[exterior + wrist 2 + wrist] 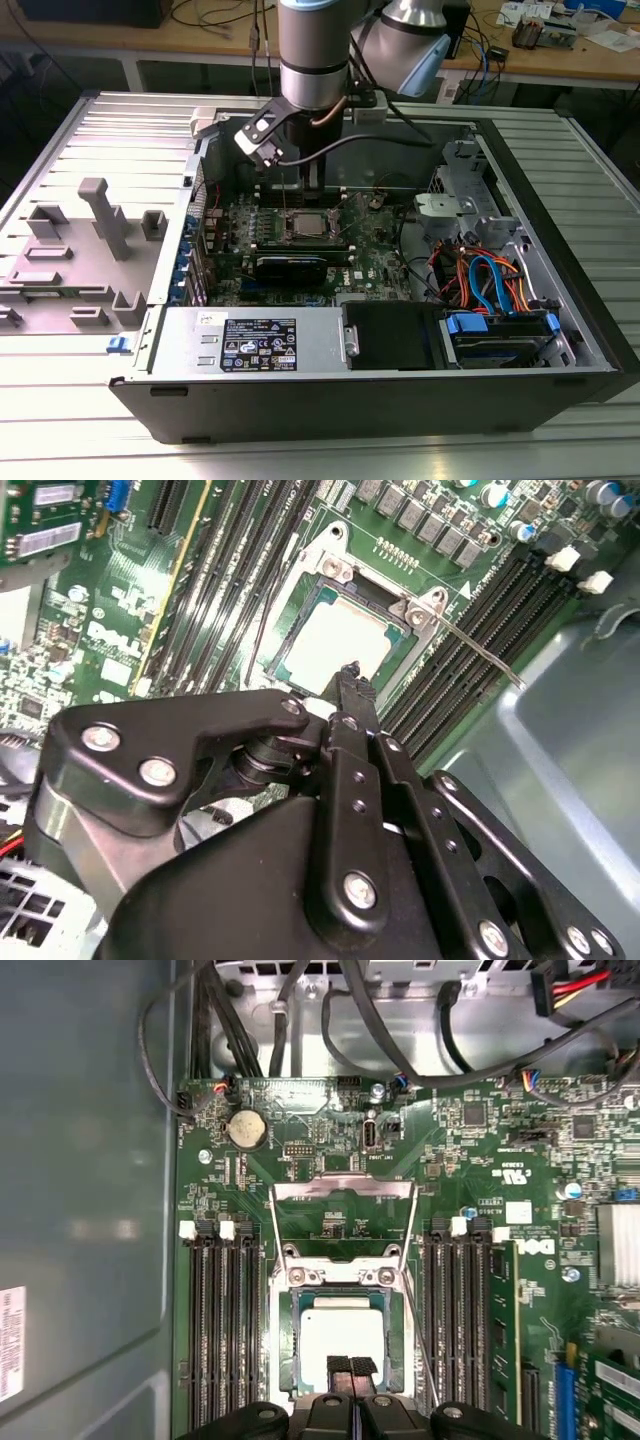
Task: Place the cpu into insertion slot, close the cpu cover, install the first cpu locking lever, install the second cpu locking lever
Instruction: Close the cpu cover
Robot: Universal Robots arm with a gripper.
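The arm (313,60) hangs over the insertion slot (303,228).

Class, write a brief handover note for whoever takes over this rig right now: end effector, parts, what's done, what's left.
The end effector: shut, empty, tips by the edge of the cpu.
The cpu lies in the insertion slot.
The cpu cover: swung open toward the coin battery.
Done: cpu placed.
Left: cover closing; both locking levers not latched.
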